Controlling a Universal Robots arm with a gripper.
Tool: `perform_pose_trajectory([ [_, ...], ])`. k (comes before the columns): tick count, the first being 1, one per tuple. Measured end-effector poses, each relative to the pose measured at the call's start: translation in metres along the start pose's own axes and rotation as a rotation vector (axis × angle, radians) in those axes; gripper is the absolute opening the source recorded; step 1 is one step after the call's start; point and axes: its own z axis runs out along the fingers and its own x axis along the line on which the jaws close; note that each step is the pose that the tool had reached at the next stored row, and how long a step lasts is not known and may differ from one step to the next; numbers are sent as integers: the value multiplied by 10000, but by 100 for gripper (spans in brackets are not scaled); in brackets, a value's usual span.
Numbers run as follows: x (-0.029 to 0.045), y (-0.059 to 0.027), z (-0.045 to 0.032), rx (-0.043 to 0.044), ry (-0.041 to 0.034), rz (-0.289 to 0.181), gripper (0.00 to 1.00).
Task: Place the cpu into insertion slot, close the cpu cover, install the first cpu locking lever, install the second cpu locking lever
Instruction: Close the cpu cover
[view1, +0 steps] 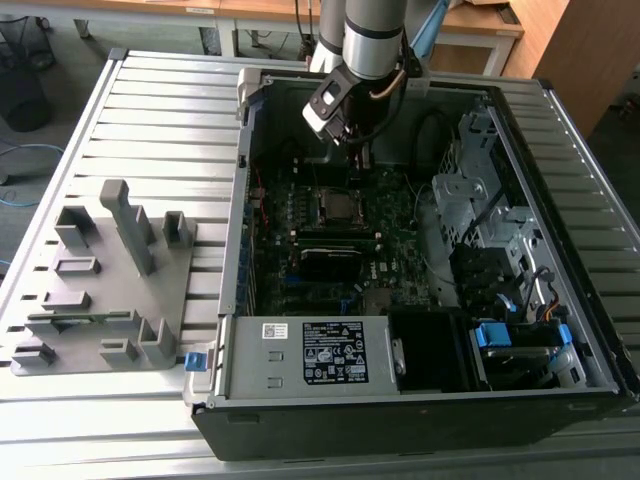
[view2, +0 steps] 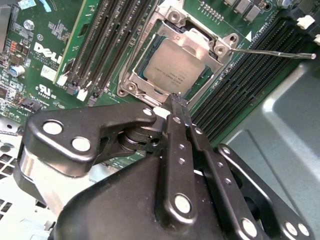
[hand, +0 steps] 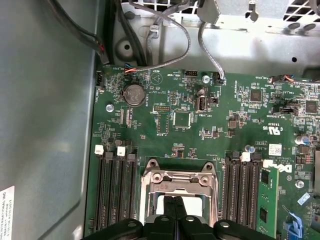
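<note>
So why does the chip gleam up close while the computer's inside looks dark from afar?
In the second wrist view light glances off the cpu and glares on the cpu cover, behind the dark tool; in the exterior view the case walls and arm seem to shade the motherboard, while the slatted table is bright; in the first wrist view the motherboard is evenly lit.

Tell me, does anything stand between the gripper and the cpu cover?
Nothing visible does. In the second wrist view the gripper hangs with shut fingers right at the edge of the cpu cover, which frames the cpu.
</note>
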Motion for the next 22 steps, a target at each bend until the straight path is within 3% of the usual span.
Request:
perform_pose_trajectory([
  [12,0,0,1,-9,13,-345,10],
  [22,0,-1,11,-52,73,-1941,10],
])
